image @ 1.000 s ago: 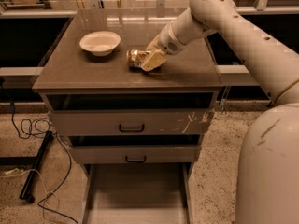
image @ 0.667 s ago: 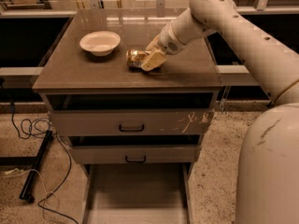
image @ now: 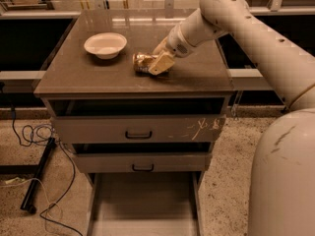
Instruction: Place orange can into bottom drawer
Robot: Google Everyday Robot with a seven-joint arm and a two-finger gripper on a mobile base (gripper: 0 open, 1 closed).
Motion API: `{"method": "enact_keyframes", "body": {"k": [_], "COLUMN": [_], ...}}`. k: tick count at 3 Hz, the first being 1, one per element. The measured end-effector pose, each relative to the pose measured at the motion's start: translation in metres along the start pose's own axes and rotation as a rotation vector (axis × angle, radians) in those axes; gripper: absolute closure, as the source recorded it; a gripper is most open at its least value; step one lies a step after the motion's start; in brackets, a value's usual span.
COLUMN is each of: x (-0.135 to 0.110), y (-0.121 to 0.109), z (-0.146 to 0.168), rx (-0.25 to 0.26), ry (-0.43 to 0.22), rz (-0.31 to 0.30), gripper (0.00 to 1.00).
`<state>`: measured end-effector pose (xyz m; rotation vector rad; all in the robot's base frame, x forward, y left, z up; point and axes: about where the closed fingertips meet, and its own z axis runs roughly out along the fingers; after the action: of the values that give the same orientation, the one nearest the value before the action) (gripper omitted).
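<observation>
The orange can (image: 142, 63) lies on its side on the brown cabinet top (image: 98, 80), right of the white bowl. My gripper (image: 159, 58) reaches in from the right and sits at the can's right end, low over the top, covering part of it. The bottom drawer (image: 142, 200) is pulled out at the foot of the cabinet, a pale grey tray with low side walls and nothing showing in it.
A white bowl (image: 105, 44) stands on the top, left of the can. The scratched-front drawer (image: 138, 129) and plain-front drawer (image: 141, 162) are slightly ajar. Black cables (image: 34, 132) and a black bar (image: 37, 181) lie on the floor at left. My white body (image: 285, 176) fills the right.
</observation>
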<state>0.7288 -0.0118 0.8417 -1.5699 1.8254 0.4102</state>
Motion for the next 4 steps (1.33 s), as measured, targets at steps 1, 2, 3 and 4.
{"method": "enact_keyframes", "body": {"k": [1,2,3,4], "x": [-0.005,-0.011,-0.016,-0.016], "y": [-0.012,-0.021,-0.019,-0.002], "z": [-0.017,-0.041,-0.078,-0.112], "rx": [0.009,0.032,0.074,0.104], "ry": [-0.005,-0.017,-0.038,-0.053], "rz": [-0.003,-0.011,-0.030,-0.051], "gripper": [1.00,1.00,1.00,1.00]}}
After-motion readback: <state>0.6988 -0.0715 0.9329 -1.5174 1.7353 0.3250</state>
